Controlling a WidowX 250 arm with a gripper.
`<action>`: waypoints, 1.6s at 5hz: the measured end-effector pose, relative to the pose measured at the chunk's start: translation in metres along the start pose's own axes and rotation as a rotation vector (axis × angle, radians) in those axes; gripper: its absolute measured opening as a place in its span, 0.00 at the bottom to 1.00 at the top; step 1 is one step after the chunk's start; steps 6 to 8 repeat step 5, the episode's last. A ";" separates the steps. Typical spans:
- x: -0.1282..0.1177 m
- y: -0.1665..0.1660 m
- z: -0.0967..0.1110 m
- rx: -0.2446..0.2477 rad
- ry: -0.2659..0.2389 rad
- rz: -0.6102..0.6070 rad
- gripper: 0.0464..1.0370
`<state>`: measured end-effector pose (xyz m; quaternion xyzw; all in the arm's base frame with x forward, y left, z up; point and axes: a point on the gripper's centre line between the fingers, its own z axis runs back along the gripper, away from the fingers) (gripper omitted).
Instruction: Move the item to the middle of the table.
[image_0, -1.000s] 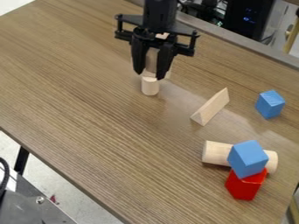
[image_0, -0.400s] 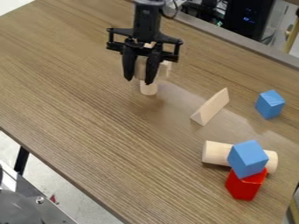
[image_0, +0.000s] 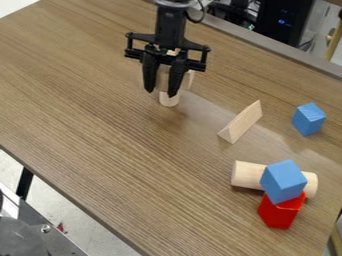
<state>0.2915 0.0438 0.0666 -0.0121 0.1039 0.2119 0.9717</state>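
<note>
The black gripper hangs over the upper middle part of the table, pointing down, its two fingers a little apart. Between them is a tan wooden block, partly covered by the fingers, and the gripper is shut on it. A small upright wooden cylinder shows just below and behind the fingertips. Another pale wooden piece peeks out right of the fingers, mostly hidden. Whether the held block touches these pieces, I cannot tell.
A wooden triangular prism lies right of the gripper, with a blue cube farther right. Toward the lower right, a lying wooden cylinder, another blue cube and a red block form a cluster. The table's raised edge runs behind.
The gripper has moved left and slightly down with the tan block between its fingers. The small cylinder has shifted slightly up and left. The blue and red blocks have not moved.
</note>
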 end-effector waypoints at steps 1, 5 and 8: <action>-0.002 -0.001 0.000 -0.005 0.014 0.021 0.69; -0.016 -0.002 0.029 0.010 -0.054 0.002 0.96; -0.016 -0.002 0.029 0.010 -0.054 0.002 0.96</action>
